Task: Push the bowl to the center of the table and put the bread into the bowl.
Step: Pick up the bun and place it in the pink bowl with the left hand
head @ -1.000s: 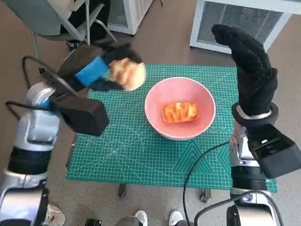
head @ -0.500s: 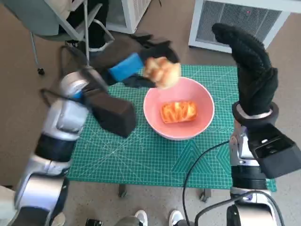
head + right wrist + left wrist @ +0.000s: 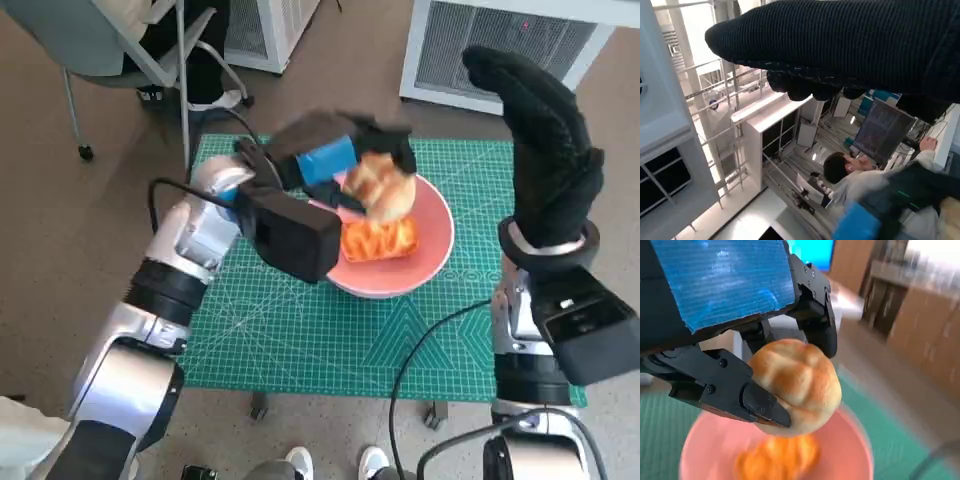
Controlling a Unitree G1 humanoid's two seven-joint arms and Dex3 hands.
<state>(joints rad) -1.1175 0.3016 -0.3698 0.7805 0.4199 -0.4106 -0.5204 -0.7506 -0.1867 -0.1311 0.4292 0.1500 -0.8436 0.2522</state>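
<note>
Bread [image 3: 383,186], a round golden roll, hangs in the air over the far left part of the pink bowl [image 3: 432,255], clamped in the left hand [image 3: 335,160]. In the left wrist view the black fingers [image 3: 740,390] press against the roll [image 3: 796,385] from opposite sides, with the blue-taped back of the hand [image 3: 725,280] above it; the roll sits clear of the bowl [image 3: 860,450] below, not touching it. A second piece of bread [image 3: 380,240], orange and glazed, already lies on the bottom of the bowl, and it shows as an orange blur [image 3: 777,462] in the left wrist view.

The bowl stands on the green cutting mat [image 3: 300,330] that covers the table, roughly in the middle and a little toward the far side. The left forearm [image 3: 190,250] reaches across the mat from the near left.

The right hand [image 3: 545,150] in its black knitted glove is raised upright over the right edge of the mat, well apart from the bowl, fingers stretched out and holding nothing. In the right wrist view the glove [image 3: 840,45] runs as a dark band, and a person [image 3: 865,175] seems to sit beyond it, though that picture is turned and hard to read.

On the floor at the far side stand a white slatted unit [image 3: 480,50] to the right and a chair [image 3: 120,50] to the left.
</note>
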